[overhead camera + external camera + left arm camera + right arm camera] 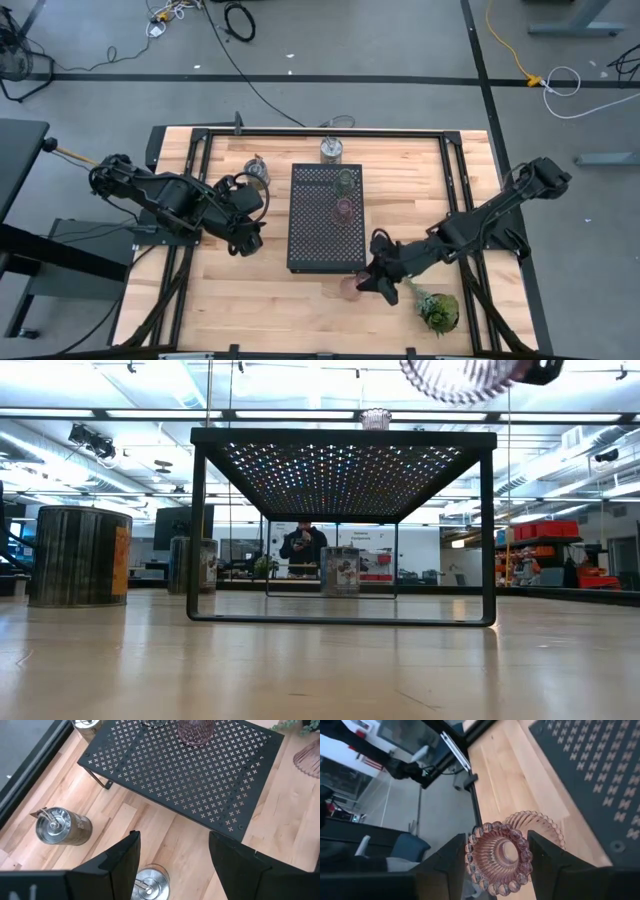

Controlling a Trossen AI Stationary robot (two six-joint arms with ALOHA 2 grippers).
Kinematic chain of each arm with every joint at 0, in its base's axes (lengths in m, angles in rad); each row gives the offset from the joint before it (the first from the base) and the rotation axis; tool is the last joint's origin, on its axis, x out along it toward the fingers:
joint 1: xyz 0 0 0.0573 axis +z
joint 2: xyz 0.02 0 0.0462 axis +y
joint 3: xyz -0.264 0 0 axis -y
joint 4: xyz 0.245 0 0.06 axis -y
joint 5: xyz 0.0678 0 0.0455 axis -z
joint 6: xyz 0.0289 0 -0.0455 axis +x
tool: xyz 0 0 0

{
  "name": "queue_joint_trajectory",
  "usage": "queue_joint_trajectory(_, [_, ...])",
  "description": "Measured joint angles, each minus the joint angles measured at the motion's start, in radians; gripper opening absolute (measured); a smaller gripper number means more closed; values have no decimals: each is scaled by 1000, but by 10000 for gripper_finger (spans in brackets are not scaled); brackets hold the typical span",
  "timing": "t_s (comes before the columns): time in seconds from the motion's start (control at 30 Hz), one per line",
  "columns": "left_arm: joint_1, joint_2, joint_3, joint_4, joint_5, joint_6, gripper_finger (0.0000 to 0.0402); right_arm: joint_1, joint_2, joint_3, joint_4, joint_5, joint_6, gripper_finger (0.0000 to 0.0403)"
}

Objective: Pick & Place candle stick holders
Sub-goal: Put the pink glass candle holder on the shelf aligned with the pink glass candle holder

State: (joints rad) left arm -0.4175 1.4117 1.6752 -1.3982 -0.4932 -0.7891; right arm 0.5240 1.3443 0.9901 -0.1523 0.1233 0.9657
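A black perforated tray (325, 218) stands mid-table on its legs. A pale green holder (347, 180) and a pinkish holder (345, 208) stand on it. My right gripper (372, 277), off the tray's near right corner, is shut on a second pinkish ribbed holder (499, 857). Silvery holders stand on the table beyond the tray's far edge (332, 150) and to its left (257, 170). My left gripper (172, 857) is open left of the tray. It hovers over a third silvery holder (147, 882), which is hidden in the high view. My right gripper pinches the pinkish holder's beaded round end (470, 855) between its two fingers (547, 860). The fingers slant down from the table's right side. The holder is tilted, its beaded end facing the wrist camera. The low view shows the holder (455, 380) lifted clear of the table.
A leafy plant sprig (435, 308) lies near the table's near right corner, close behind my right gripper. A black frame (200, 150) runs around the tabletop. In the low view a person (303, 545) stands in the room beyond the table.
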Motion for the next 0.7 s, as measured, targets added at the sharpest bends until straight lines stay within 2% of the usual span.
queue_joint_trajectory(0.33, [0, 0, 0, 0, -8, 0, 238, -83, -69, 2, -19, -11, -52, 162])
queue_joint_trajectory(0.63, [0, 0, 0, 0, -11, 0, 238, -203, -73, 3, -49, -20, -82, 162])
queue_joint_trajectory(0.7, [0, 0, 0, 0, -11, 0, 238, -227, -73, 29, -98, -34, -94, 162])
